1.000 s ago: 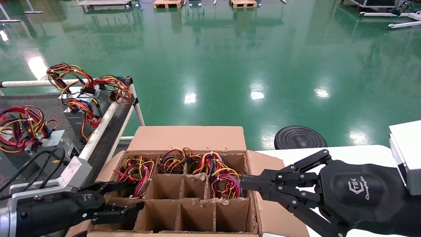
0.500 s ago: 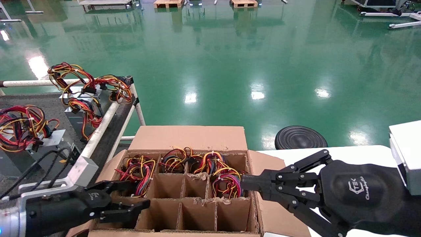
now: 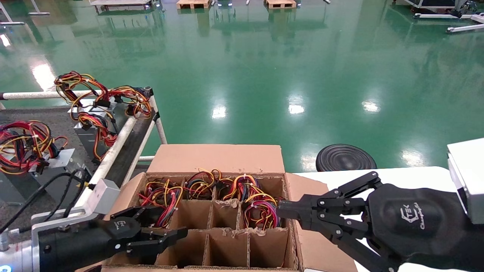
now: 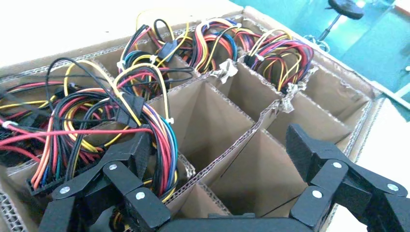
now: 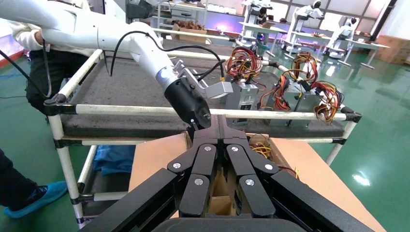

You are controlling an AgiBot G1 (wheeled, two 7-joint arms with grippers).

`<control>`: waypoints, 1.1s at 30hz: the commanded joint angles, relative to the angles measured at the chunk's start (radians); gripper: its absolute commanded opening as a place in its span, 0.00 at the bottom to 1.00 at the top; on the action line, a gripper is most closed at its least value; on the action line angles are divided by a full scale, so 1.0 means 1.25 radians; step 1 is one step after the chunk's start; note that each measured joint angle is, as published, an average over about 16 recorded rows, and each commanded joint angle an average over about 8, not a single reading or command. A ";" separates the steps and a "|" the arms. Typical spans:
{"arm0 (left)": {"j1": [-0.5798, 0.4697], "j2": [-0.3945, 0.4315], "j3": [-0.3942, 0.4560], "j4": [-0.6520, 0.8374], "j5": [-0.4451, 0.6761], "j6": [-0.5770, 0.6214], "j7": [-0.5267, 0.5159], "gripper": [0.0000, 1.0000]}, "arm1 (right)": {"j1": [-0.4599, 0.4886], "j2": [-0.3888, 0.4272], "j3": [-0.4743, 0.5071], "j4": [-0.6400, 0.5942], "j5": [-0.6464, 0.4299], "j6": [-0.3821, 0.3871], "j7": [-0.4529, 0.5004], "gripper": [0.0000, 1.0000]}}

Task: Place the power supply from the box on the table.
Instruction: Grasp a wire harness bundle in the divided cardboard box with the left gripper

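Left gripper (image 3: 160,230) hangs over the cardboard box (image 3: 302,245) at its near-left cells, fingers spread wide around nothing, beside a wire bundle (image 4: 96,121) of a power supply in the left cell. Right gripper (image 3: 280,211) sits at the box's right wall, fingers pressed together. The speckled table (image 3: 56,121) lies left of the box.

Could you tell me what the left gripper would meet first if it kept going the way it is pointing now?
Probably the cardboard dividers of the box. The open left gripper points into empty cells, with the wire bundle beside one finger; depth is hard to judge.
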 commanded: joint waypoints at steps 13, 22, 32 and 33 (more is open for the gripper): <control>0.038 0.000 -0.017 0.022 -0.038 0.016 0.031 1.00 | 0.000 0.000 0.000 0.000 0.000 0.000 0.000 0.00; 0.051 -0.018 -0.008 0.029 -0.042 0.027 0.017 0.63 | 0.000 0.000 0.000 0.000 0.000 0.000 0.000 0.00; 0.042 -0.027 -0.002 0.028 -0.038 0.036 0.006 0.00 | 0.000 0.000 0.000 0.000 0.000 0.000 0.000 0.00; 0.040 -0.028 -0.001 0.027 -0.036 0.036 0.006 0.00 | 0.000 0.000 0.000 0.000 0.000 0.000 0.000 0.00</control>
